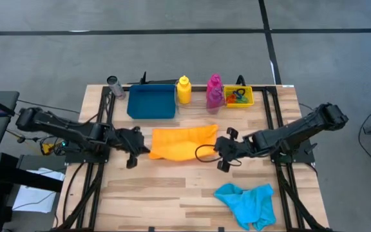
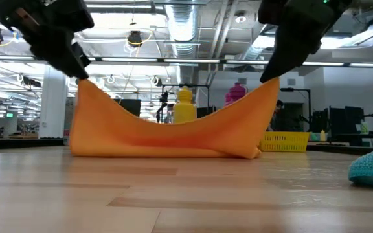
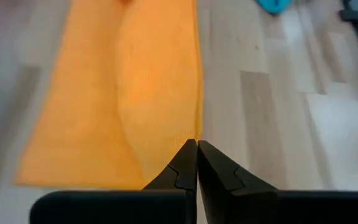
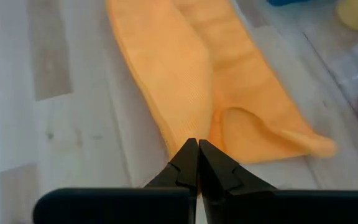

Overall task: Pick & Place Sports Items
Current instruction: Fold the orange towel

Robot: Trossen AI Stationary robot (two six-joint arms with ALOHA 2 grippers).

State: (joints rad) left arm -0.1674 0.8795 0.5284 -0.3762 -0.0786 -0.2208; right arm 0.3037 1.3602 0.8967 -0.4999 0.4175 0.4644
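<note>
Left gripper (image 1: pixel 142 152) and right gripper (image 1: pixel 219 152) each pinch an end of the orange cloth (image 1: pixel 180 142), sagging mid-table; at 12 o'clock the blue tray (image 1: pixel 151 103), yellow bottle (image 1: pixel 183 90), magenta bottle (image 1: pixel 214 91), yellow bin (image 1: pixel 250 96) holding rings (image 1: pixel 239 96); cyan cloth (image 1: pixel 248 201) at 5 o'clock

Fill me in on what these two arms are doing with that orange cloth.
Both arms hold the orange cloth by opposite ends. The left gripper is shut on one corner, the right gripper on the other, and the low view shows both ends raised while the middle sags onto the table. The cyan cloth lies untouched near the front edge. The yellow bottle and magenta bottle stand at the back beside the blue tray.
</note>
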